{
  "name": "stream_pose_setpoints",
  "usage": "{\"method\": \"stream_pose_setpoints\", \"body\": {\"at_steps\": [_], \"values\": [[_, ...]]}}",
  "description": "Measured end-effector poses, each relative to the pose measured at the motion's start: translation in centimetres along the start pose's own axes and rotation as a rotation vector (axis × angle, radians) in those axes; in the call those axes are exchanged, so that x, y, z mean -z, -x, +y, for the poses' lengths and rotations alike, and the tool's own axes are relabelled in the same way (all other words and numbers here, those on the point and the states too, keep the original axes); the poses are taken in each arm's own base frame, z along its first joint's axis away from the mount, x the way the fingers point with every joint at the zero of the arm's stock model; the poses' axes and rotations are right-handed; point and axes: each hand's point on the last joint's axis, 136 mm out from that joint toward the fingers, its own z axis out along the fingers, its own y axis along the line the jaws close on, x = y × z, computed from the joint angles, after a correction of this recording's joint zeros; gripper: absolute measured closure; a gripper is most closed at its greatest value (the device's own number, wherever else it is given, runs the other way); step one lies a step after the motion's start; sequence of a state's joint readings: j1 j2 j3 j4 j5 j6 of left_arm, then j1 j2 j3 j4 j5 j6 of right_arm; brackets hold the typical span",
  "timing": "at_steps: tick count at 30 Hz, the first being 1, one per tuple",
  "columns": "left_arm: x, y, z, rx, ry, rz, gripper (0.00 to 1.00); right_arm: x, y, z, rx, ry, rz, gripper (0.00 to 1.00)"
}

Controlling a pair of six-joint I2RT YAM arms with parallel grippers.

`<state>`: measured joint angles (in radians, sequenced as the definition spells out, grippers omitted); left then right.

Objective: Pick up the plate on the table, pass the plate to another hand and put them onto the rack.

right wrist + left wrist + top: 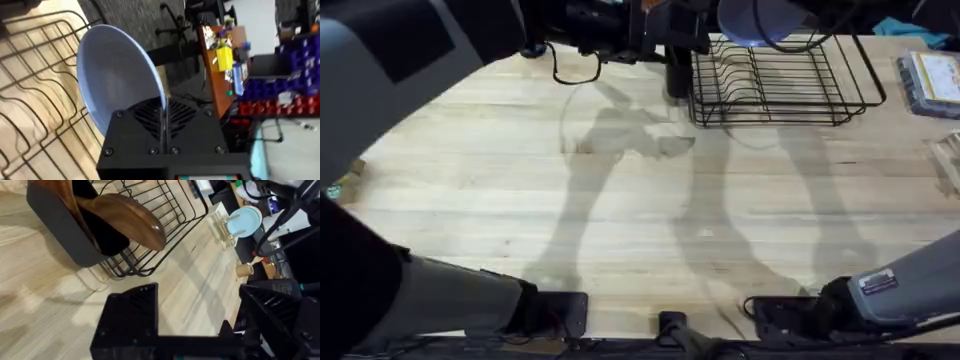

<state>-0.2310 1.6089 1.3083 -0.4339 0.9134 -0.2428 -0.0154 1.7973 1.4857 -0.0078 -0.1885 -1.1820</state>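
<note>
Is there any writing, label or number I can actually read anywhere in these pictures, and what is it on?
No text can be read here.
A white label on the right arm near its base carries print, too small to read.
A packet at the table's far right edge has printing, too blurred to read.
The plate held by the right gripper, the rack and the utensil holder bear no markings.

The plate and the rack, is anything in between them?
No. In the right wrist view the plate, clamped in the right gripper, hangs above the rack with only air between.
</note>
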Motion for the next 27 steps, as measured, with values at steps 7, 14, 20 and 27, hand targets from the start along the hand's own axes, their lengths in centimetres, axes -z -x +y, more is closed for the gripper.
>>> {"method": "stream_pose_setpoints", "body": {"at_steps": [7, 14, 20, 27], "values": [[0.0, 0.0, 0.0, 0.0, 0.0, 0.0, 0.005, -1.0, 1.5, -0.5, 0.173, -0.039, -0.091, 0.971], [0.0, 0.0, 0.0, 0.0, 0.0, 0.0, 0.005, -2.8, 0.9, 1.8, 0.182, 0.013, -0.087, 0.971], [0.0, 0.0, 0.0, 0.0, 0.0, 0.0, 0.006, -2.8, 0.9, 2.2, 0.183, 0.028, -0.086, 0.971], [0.0, 0.0, 0.0, 0.0, 0.0, 0.0, 0.006, -3.4, 0.4, 3.0, 0.178, 0.049, -0.08, 0.971]]}}
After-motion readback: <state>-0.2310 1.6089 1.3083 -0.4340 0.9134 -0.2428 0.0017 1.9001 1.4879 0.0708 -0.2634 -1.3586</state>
